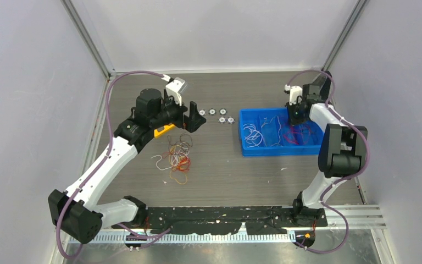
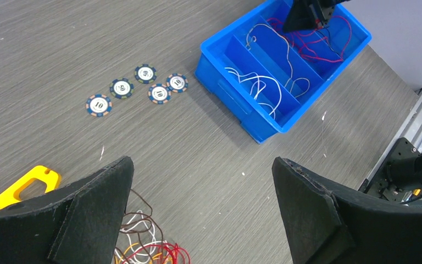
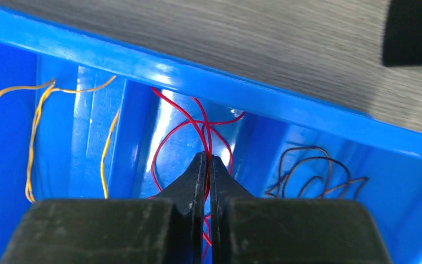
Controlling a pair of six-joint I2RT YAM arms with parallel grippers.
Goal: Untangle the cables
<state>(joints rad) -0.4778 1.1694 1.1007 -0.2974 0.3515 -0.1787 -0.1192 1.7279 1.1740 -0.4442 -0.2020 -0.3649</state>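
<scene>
Closest to us, in the right wrist view, our right gripper (image 3: 206,159) has its two black fingers pressed together. A red cable (image 3: 198,129) runs up out of the seam between their tips, so we have that strand pinched. It loops against the inner wall of the blue bin (image 3: 253,94), in a compartment of its own. In the compartment on one side we see orange cables (image 3: 33,126) lying in long thin curves. On the other side a dark cable (image 3: 307,168) is curled into a few loops. From above, this gripper hangs over the right end of the bin, which sits on the right half of the table (image 1: 225,176).

Our left gripper (image 2: 200,162) has its jaws spread wide with nothing between them, and it is held above the table left of centre. Just nearer to our bases lies the loose clump of cables (image 1: 178,157), with red, orange, white and brown strands tangled together on the wood-grain surface, well apart from the bin. White cables (image 2: 261,88) lie in the bin's left compartments. Five poker chips (image 2: 159,93) sit in a cluster between the left gripper and the bin. A yellow tool (image 2: 25,187) lies beside the left gripper, partly hidden by a finger.
</scene>
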